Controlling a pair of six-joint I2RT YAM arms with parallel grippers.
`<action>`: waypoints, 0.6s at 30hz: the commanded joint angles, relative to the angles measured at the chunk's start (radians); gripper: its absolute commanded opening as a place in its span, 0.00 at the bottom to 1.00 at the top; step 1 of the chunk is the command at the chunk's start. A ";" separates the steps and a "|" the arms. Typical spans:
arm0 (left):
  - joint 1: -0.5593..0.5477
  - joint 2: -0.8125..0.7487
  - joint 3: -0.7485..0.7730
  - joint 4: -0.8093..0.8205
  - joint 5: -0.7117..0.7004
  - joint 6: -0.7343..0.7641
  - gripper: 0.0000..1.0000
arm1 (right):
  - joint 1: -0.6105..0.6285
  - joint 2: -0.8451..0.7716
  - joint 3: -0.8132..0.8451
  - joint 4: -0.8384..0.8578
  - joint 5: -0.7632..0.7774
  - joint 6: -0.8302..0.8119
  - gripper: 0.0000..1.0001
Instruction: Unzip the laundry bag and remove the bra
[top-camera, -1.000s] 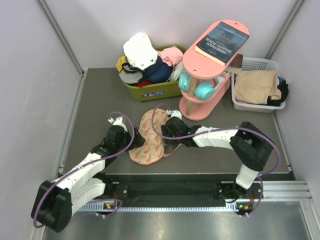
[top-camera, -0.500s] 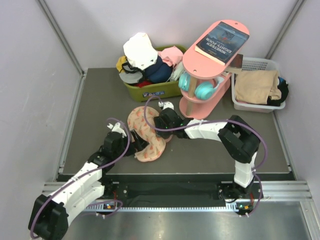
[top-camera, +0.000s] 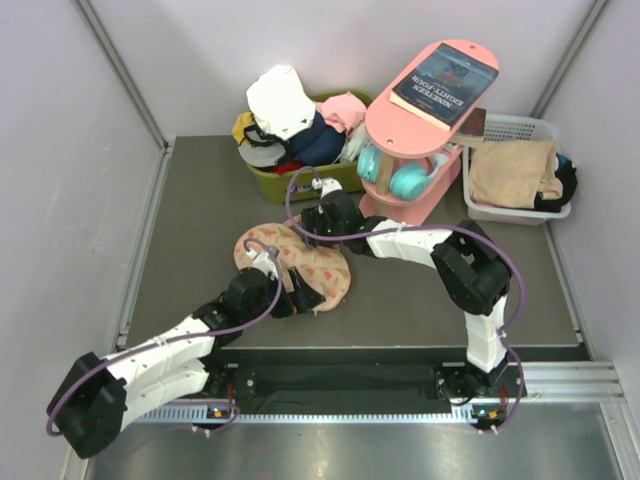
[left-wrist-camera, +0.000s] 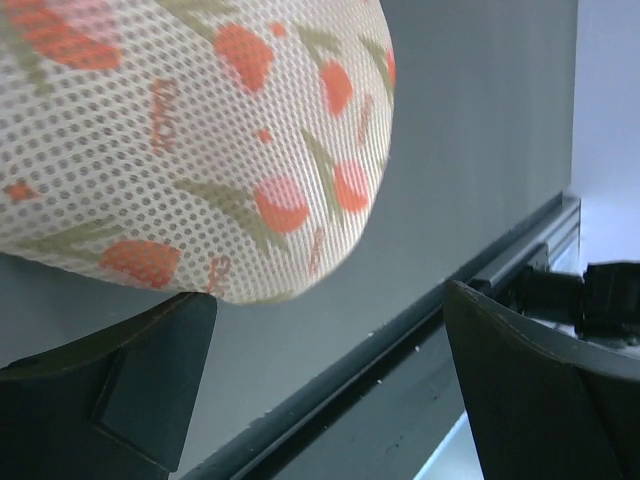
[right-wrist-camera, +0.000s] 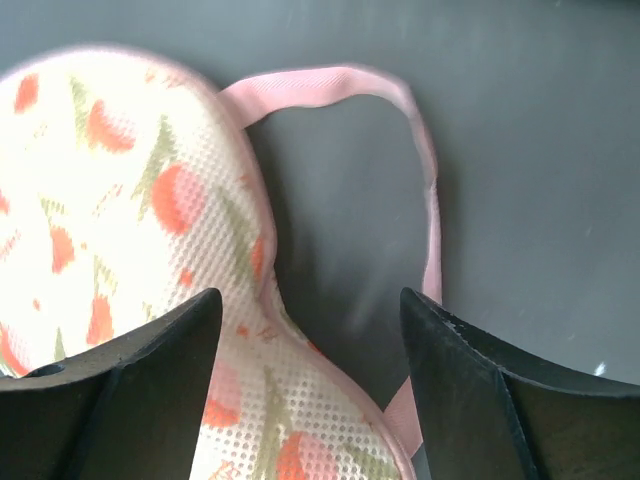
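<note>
The laundry bag (top-camera: 310, 268) lies flat on the dark table, a peach mesh pouch with orange-red prints. My left gripper (top-camera: 290, 292) sits at its near edge, open, with the bag (left-wrist-camera: 200, 130) just above the left finger (left-wrist-camera: 120, 390) and nothing between the fingers around the gripper (left-wrist-camera: 330, 380). My right gripper (top-camera: 316, 232) hovers over the bag's far edge, open. In the right wrist view the gripper (right-wrist-camera: 310, 390) straddles the bag's pink-trimmed rim (right-wrist-camera: 120, 220), and the thin pink loop (right-wrist-camera: 330, 85) curves across the table beyond it. The bra is hidden.
A green bin (top-camera: 300, 183) heaped with clothes stands behind the bag. Beside it is a pink two-tier shelf (top-camera: 420, 190) carrying a book and teal headphones. A white basket (top-camera: 515, 212) with tan cloth sits at the back right. The table's front rail (left-wrist-camera: 400, 340) runs close below the left gripper.
The bag has turned and spread from a narrow upright shape to lying wide across the table. My right gripper moved back and left; my left gripper swung right to the bag's near edge.
</note>
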 joint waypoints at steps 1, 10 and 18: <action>-0.071 0.040 0.089 0.108 -0.015 -0.003 0.99 | -0.040 -0.054 0.019 0.034 -0.026 -0.028 0.72; -0.073 -0.079 0.240 -0.237 -0.127 0.131 0.99 | -0.061 -0.325 -0.139 -0.015 0.081 -0.074 0.75; -0.068 -0.026 0.287 -0.242 -0.271 0.187 0.99 | -0.049 -0.629 -0.334 -0.092 0.172 0.006 0.76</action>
